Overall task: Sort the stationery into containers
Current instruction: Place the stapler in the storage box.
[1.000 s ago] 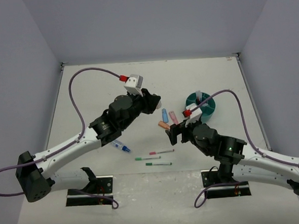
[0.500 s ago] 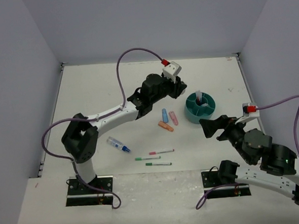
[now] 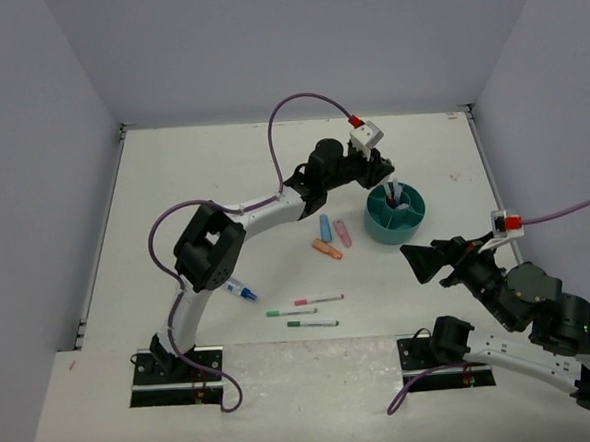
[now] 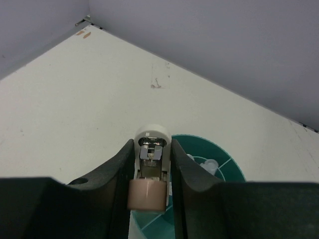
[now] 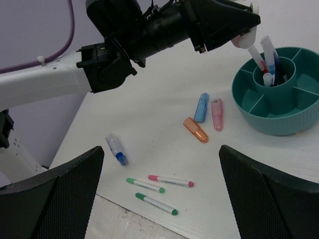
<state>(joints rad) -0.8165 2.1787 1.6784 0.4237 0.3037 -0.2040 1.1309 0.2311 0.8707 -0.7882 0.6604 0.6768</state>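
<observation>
My left gripper [image 3: 386, 180] [image 4: 152, 167] is shut on a white stapler [image 4: 149, 144] with a pinkish end [image 5: 243, 40] and hangs just over the left rim of the teal cup [image 3: 408, 226] [image 4: 219, 152] [image 5: 279, 122]. Several pens [image 5: 264, 52] stand in the cup's middle compartment. On the table lie blue [image 3: 324, 226], pink [image 3: 342, 233] and orange [image 3: 326, 248] highlighters, a clear blue-capped tube [image 3: 236, 286] [image 5: 115, 149], a pink pen [image 3: 319, 301] and two green pens [image 3: 292, 311] [image 3: 312, 323]. My right gripper [image 3: 418, 259] [image 5: 172, 199] is open and empty, raised near the cup's front right.
The left arm [image 3: 264, 208] stretches across the table's middle, above the highlighters. Grey walls close in the left, back and right sides. The table's front edge [image 5: 114, 214] runs just below the pens.
The left arm has swung right from the table's middle to over the cup, carrying the stapler. The right arm has drawn back toward the near right, away from the highlighters.
</observation>
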